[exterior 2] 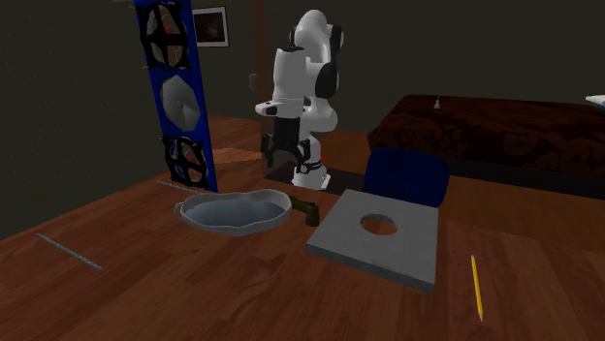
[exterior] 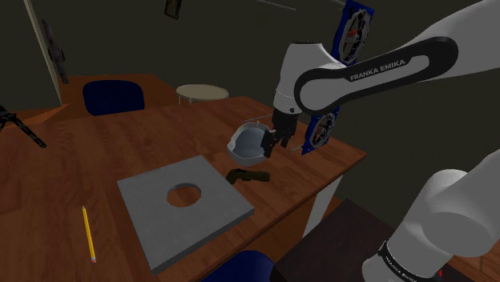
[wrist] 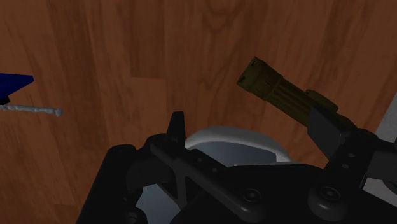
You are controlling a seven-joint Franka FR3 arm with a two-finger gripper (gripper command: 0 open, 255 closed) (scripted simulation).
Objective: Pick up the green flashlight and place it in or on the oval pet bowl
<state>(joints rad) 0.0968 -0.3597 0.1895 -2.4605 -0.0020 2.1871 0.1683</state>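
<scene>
A dark olive-green flashlight lies flat on the wooden table, between the grey oval pet bowl and a grey slab. My black gripper hangs above the table over the bowl's edge, open and holding nothing. In the second exterior view the gripper is well above the bowl, with the flashlight at the bowl's right end. The wrist view has the flashlight lying beyond one finger, its near end hidden behind that finger, and the bowl below the gripper.
A flat grey slab with a round hole lies next to the flashlight. A yellow pencil lies beyond it. A tall blue panel stands behind the bowl. A thin grey rod lies on the table. A blue chair is near the table edge.
</scene>
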